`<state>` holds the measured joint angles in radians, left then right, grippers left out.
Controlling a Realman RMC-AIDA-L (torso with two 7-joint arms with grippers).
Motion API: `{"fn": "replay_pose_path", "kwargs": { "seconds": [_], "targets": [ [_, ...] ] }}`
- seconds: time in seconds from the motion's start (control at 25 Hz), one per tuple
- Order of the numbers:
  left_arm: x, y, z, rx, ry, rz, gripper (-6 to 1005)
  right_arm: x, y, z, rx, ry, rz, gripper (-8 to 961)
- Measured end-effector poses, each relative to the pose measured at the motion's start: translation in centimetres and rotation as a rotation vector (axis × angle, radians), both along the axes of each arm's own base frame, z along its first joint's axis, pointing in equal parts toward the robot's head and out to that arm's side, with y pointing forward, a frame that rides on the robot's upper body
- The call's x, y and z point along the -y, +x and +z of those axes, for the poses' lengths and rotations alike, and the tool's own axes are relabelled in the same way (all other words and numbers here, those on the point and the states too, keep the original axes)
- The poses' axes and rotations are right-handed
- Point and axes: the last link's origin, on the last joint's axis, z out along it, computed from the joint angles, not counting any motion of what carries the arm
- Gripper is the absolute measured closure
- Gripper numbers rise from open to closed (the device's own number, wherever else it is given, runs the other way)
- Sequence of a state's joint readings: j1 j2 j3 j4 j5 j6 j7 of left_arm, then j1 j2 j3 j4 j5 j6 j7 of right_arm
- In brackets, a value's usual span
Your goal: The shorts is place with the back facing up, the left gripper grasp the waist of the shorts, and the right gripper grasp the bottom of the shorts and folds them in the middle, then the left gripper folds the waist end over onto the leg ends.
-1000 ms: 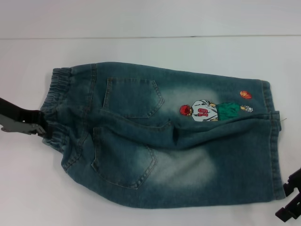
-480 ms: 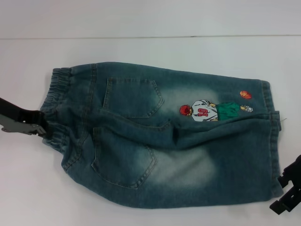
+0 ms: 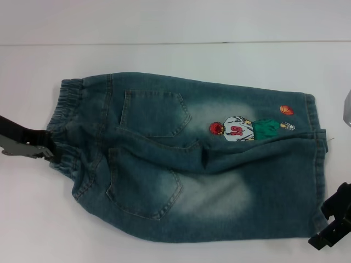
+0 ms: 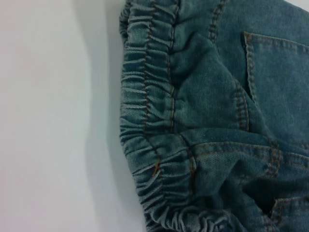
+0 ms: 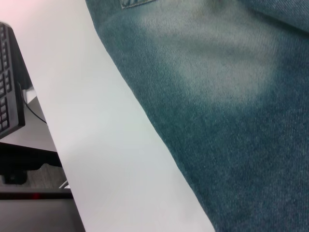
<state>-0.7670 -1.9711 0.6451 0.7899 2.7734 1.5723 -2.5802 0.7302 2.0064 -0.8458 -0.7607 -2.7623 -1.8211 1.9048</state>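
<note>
Shorts (image 3: 192,164) lay flat on the table (image 3: 175,60), back up. My right gripper (image 3: 332,227) sat near the hem corner, nearest me, lined up to grab; grip unclear. Left gripper (image 3: 41,149) touched the waist (image 3: 68,126), grip unclear too.

One pair of faded blue denim shorts (image 3: 192,164) lies on one white table (image 3: 175,60), between the two black grippers. The shorts carry two stitched patch pockets (image 3: 154,112), both nearer the left gripper (image 3: 48,150) than the right gripper (image 3: 329,227). One embroidered basketball-player figure (image 3: 238,129) and one small orange ball (image 3: 286,110) sit toward the right gripper's end. One black keyboard (image 5: 8,87) appears in the right wrist view.
</note>
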Motion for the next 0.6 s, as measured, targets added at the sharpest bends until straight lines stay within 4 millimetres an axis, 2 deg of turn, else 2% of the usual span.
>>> {"fn": "replay_pose_path", "kwargs": {
  "seconds": [0.2,0.6],
  "targets": [
    [0.04,0.04,-0.15,0.003,-0.002,-0.001,965,0.08,0.30,-0.19,0.014,0.000,0.000,182],
    [0.01,0.09,-0.13,0.002,0.000,-0.003,966,0.02,0.44,-0.23,0.020,0.007,0.001,655]
  ]
}}
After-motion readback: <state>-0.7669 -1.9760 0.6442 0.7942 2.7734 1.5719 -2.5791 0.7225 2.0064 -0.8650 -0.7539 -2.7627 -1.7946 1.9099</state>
